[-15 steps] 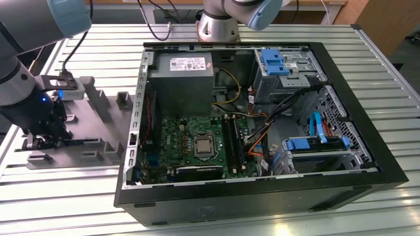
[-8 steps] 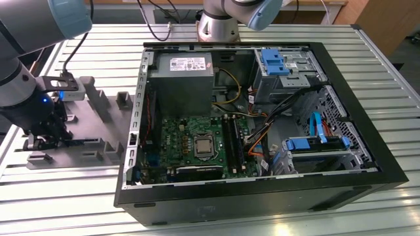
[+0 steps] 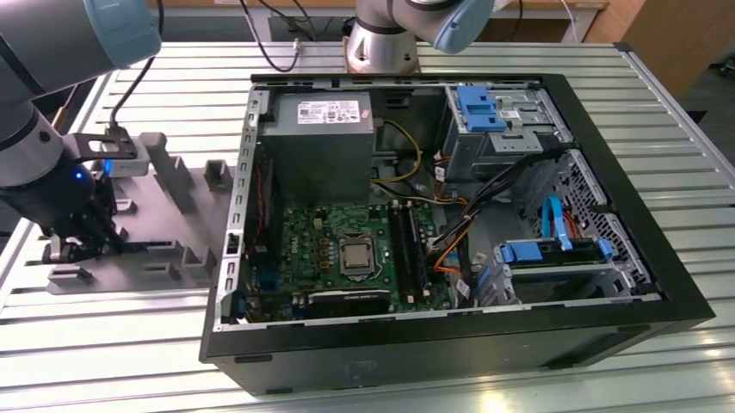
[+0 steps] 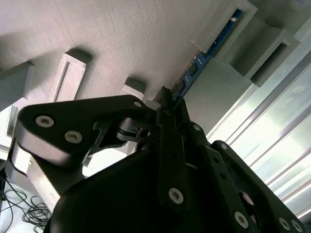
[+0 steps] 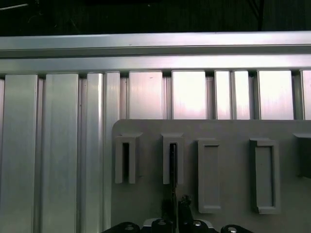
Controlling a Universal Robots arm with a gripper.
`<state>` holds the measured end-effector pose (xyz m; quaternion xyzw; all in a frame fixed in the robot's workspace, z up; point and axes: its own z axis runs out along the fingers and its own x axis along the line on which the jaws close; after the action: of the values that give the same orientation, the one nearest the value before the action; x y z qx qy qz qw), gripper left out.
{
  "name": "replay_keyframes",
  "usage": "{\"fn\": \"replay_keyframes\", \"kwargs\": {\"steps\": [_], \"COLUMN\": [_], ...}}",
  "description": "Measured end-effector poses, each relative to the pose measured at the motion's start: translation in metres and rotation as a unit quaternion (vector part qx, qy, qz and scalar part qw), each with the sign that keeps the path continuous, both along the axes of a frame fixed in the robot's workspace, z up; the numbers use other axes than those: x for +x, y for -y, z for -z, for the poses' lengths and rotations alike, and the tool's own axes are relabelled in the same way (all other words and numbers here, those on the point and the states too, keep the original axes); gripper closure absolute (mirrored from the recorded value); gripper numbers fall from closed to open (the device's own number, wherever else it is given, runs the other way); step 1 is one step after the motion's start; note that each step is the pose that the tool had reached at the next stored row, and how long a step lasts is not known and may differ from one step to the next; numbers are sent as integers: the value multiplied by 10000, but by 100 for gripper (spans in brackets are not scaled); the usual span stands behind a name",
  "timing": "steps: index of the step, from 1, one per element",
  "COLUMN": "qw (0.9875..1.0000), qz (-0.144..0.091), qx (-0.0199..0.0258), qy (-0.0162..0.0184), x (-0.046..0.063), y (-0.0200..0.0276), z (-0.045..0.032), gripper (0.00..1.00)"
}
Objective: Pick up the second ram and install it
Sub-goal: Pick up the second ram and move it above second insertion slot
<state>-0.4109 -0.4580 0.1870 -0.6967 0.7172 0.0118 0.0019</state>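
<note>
Gripper (image 3: 78, 248) down over the grey fixture plate (image 3: 172, 258), open PC case (image 3: 460, 348) well off to its side | second wrist view: I read the jaws as still part open at the second ram (image 4: 204, 56), which stands in its fixture slot just ahead of the fingertips | first wrist view: ram edge-on in the slot block (image 5: 165, 141) | I judge the grasp not yet made; lift and install not yet done.

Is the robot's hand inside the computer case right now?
No, the gripper hangs over the grey fixture plate, outside the computer case.
</note>
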Motion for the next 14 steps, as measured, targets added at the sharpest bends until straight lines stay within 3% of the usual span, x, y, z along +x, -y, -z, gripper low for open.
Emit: {"fn": "replay_keyframes", "kwargs": {"steps": [5, 14], "qw": [10000, 10000], "qz": [0, -46], "qx": [0, 0], "qy": [0, 0], "x": [0, 0], "y": [0, 7], "z": [0, -6], "gripper": [86, 86]}}
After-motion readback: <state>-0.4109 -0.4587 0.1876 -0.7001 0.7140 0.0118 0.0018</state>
